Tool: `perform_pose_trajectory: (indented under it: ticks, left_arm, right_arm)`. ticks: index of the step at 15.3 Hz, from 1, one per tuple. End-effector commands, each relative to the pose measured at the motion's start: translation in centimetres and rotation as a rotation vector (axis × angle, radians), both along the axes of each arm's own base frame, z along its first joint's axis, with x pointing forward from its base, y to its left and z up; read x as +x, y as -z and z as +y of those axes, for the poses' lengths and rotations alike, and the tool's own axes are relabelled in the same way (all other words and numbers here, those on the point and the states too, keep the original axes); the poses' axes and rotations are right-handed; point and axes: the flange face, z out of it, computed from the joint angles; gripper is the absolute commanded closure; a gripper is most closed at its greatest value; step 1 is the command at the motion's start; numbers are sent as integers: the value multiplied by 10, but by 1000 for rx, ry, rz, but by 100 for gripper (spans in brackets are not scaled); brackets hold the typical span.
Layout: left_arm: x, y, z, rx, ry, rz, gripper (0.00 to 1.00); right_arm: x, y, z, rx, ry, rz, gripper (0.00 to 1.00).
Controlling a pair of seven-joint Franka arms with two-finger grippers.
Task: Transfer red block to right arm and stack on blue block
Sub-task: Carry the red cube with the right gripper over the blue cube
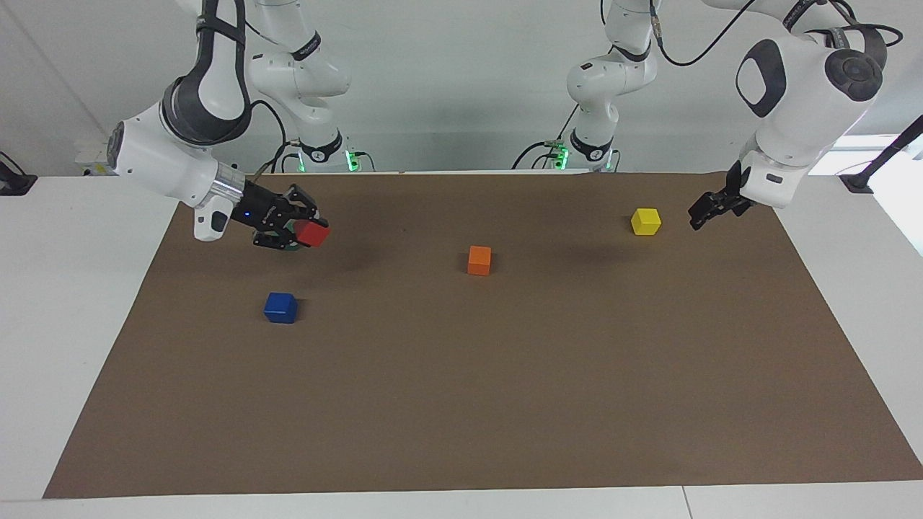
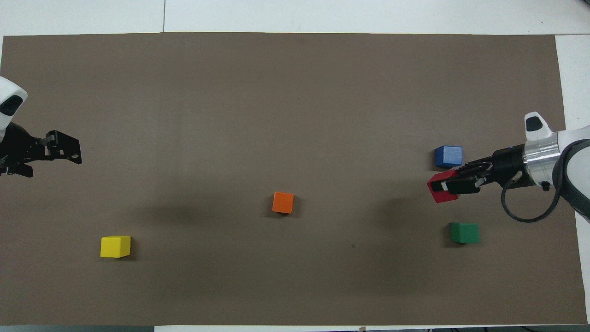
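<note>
My right gripper [image 1: 306,231], with its small blue light, is shut on the red block [image 1: 314,233] and holds it in the air over the mat, between the blue block and a green cube. In the overhead view the gripper [image 2: 445,186] and the red block [image 2: 440,191] show beside the blue block [image 2: 448,156]. The blue block [image 1: 280,307] sits on the mat at the right arm's end, apart from the gripper. My left gripper [image 1: 701,213] hangs in the air at the left arm's end, beside the yellow cube, holding nothing; it also shows in the overhead view [image 2: 69,150].
An orange cube [image 1: 479,259] sits mid-mat. A yellow cube [image 1: 645,220] sits toward the left arm's end. A dark green cube [image 2: 464,232] sits nearer to the robots than the blue block, mostly hidden by the right gripper in the facing view. The brown mat [image 1: 461,404] covers the table.
</note>
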Motion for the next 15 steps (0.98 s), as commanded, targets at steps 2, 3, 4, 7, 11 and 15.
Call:
perform_pose_trajectory:
  ticks: [2, 3, 4, 7, 11, 15]
  left_arm:
    - [-14, -11, -23, 33, 48, 7, 0]
    - [-17, -6, -36, 36, 68, 13, 0]
    - [-20, -6, -40, 37, 73, 17, 0]
    - [-30, -19, -37, 12, 67, 2, 0]
    - [-29, -23, -29, -42, 38, -35, 0]
    - [-26, -27, -49, -42, 77, -64, 0]
  right_arm:
    - [11, -17, -7, -205, 26, -18, 100]
    - [13, -16, -10, -241, 35, -30, 100]
    - [16, -17, -11, -263, 39, -51, 100]
    - [23, -15, -17, -352, 87, -82, 100]
    - [34, 1, -10, -454, 185, -66, 100]
    - [40, 21, -13, -507, 342, 9, 100]
